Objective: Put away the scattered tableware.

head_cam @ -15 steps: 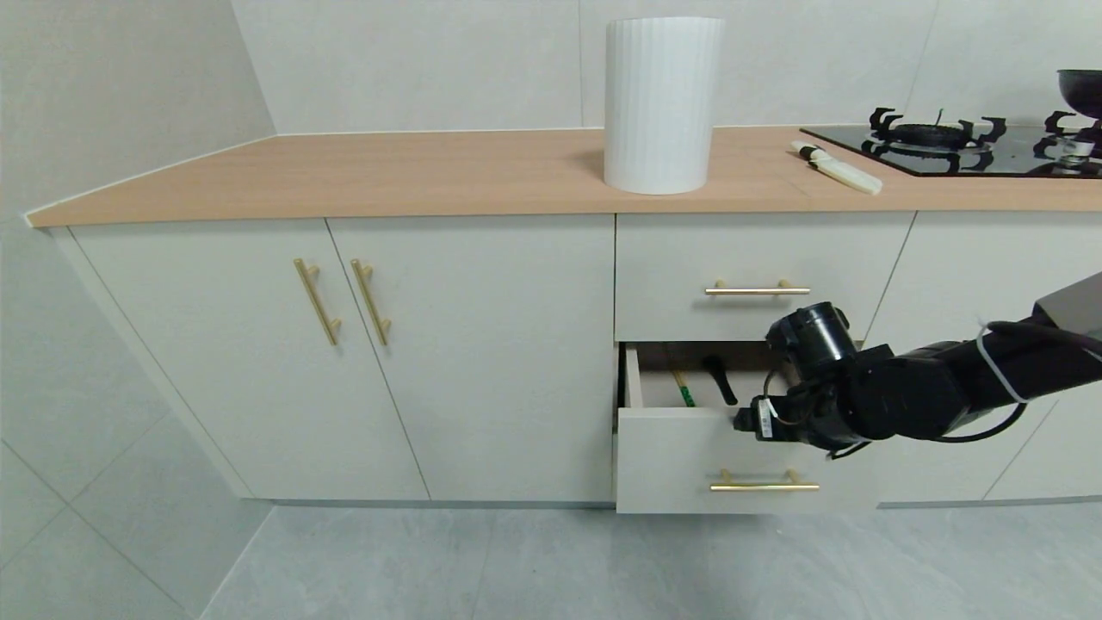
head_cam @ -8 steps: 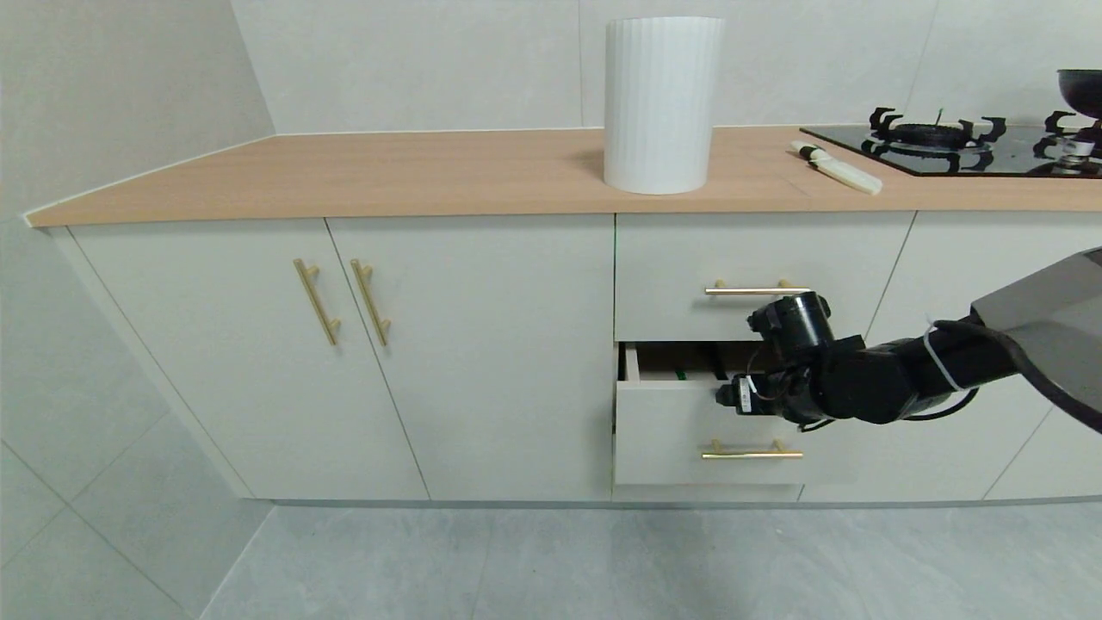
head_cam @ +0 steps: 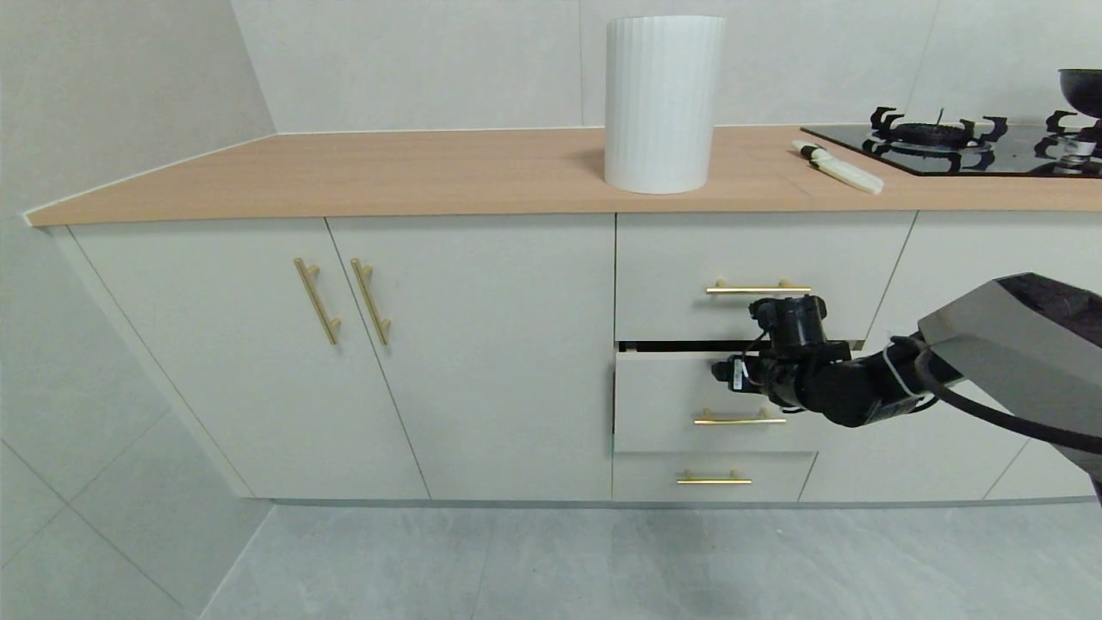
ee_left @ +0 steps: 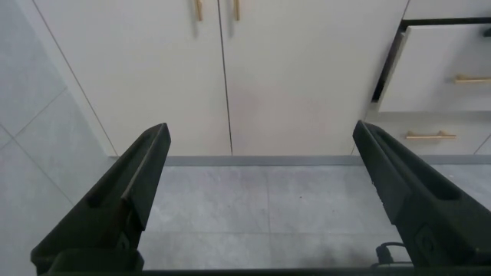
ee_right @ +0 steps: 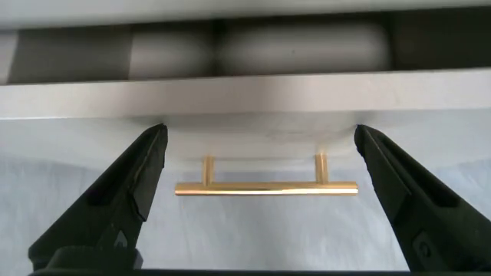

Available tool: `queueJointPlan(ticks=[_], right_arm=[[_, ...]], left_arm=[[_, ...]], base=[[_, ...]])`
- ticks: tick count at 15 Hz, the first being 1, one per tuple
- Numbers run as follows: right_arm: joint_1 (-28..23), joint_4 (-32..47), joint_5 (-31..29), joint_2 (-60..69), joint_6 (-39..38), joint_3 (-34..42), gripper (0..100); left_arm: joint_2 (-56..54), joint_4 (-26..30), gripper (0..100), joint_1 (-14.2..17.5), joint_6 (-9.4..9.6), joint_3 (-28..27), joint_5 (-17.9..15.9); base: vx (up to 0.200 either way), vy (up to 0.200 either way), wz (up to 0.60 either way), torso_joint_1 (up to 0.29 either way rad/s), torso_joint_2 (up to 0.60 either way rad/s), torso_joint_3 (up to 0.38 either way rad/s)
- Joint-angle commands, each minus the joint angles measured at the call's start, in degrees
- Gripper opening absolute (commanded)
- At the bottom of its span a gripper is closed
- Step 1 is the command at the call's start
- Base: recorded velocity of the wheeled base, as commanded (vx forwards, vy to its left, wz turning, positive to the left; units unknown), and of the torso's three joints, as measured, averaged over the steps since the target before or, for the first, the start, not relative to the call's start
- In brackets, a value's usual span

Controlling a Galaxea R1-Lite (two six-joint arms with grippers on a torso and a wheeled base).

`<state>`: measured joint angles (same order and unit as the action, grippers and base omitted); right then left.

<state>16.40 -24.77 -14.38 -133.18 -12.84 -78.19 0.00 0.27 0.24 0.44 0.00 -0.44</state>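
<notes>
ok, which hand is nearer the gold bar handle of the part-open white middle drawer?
Right. The right hand sits at the white drawer front above the gold bar handle; the left hand hangs low, facing the cabinet doors.

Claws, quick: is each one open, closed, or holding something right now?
Left claw: open, holding nothing.
Right claw: open, holding nothing, facing the front of the middle drawer.

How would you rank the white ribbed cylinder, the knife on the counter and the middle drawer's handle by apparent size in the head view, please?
1. white ribbed cylinder: clearly the largest.
2-3. knife and middle drawer's handle: about the same length. The knife looks slightly thicker, but they are too close to rank firmly.
</notes>
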Motion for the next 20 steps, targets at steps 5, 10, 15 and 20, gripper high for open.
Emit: queueJointPlan(ticks=[5,10,15,20], right_arm=[[-3.30,-6.17,0.06,-4.45,-0.08,-1.88,100],[-3.92,-10.21,-0.03,-5.16,-0.35,-2.58,100],[-3.92,-10.56,-0.03,-5.25,-0.52,-3.02,100],[-3.92,-10.47,-0.29,2.75,-0.52,2.96,100]], left_arm=[[0.00,0.00,100,0.02,0.00,0.00,0.00],[0.00,0.00,100,0.02,0.00,0.00,0.00],[0.00,0.00,100,0.02,0.00,0.00,0.00],[0.00,0.00,100,0.02,0.00,0.00,0.00]], base=[[0.000,0.000,0.00,0.000,0.00,0.000],[0.000,0.000,0.00,0.000,0.00,0.000],[0.000,0.000,0.00,0.000,0.00,0.000],[0.000,0.000,0.00,0.000,0.00,0.000]])
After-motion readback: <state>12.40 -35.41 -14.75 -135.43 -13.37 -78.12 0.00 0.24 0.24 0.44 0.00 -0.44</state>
